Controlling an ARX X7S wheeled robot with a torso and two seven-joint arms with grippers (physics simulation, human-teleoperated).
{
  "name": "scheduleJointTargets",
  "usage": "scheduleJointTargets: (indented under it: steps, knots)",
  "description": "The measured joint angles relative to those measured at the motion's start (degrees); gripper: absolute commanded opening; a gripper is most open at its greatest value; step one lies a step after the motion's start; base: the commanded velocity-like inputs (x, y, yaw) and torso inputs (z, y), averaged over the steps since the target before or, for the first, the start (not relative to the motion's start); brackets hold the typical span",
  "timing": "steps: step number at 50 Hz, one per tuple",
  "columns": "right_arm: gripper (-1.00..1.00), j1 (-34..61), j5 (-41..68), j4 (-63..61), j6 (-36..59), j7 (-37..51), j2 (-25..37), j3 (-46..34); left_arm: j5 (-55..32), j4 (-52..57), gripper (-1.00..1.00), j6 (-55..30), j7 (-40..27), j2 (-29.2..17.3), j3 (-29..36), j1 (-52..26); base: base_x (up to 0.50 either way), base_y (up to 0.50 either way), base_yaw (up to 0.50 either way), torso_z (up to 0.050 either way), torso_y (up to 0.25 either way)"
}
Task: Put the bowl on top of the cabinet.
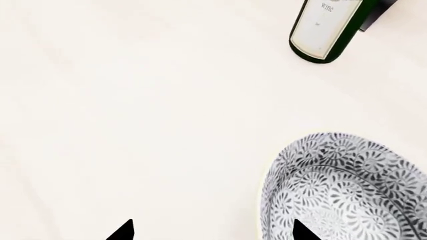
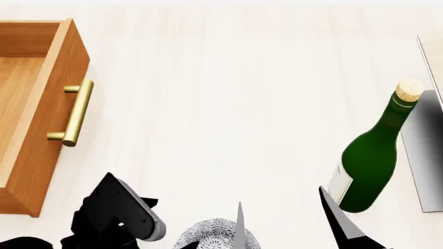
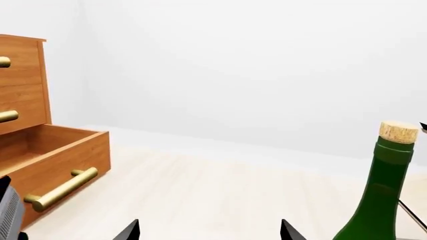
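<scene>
The bowl [image 1: 347,190], white-grey with a dark speckled pattern, sits on the pale table; in the head view only its top [image 2: 218,236] shows at the bottom edge. My left gripper [image 1: 213,231] is open above the table, one fingertip over the bowl's inside and the other over bare table, so the near rim lies between the jaws. The orange-brown cabinet [image 3: 20,85] stands at the far left with its lowest drawer [image 2: 41,114] pulled out. My right gripper [image 3: 209,230] is open, holds nothing and points level across the table towards the far wall.
A green wine bottle [image 2: 370,161] with a cork stands upright to the right of the bowl, also the bottle [image 1: 327,27] in the left wrist view. A grey-based rack [image 2: 426,150] is just behind it at the right edge. The open drawer's brass handle [image 2: 76,111] juts towards the middle.
</scene>
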Motion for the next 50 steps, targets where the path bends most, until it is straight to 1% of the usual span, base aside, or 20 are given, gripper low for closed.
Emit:
scheduleJointTargets:
  steps: [30,31,40,50]
  knots:
    - [1.0,-0.26,0.25,0.49,-0.79,0.41,0.48,-0.42,1.84,-2.83,1.0,5.22,2.22,-0.42,4.64,-2.06,0.0,0.0,0.0,0.0,-0.003]
    - [1.0,-0.27,0.27,0.51,-0.82,0.42,0.5,-0.42,1.75,-2.94,-1.0,5.4,2.38,-0.38,4.8,-2.19,0.0,0.0,0.0,0.0,-0.009]
    - [1.0,-0.31,0.4,0.61,-1.02,0.52,0.62,-0.44,3.6,-5.5,-1.0,6.35,3.69,0.58,7.07,-1.42,0.0,0.0,0.0,0.0,-0.002]
    - [1.0,-0.31,0.46,0.67,-1.13,0.68,0.77,-0.56,3.86,-6.02,-1.0,6.98,4.01,0.46,7.46,-1.7,0.0,0.0,0.0,0.0,-0.004]
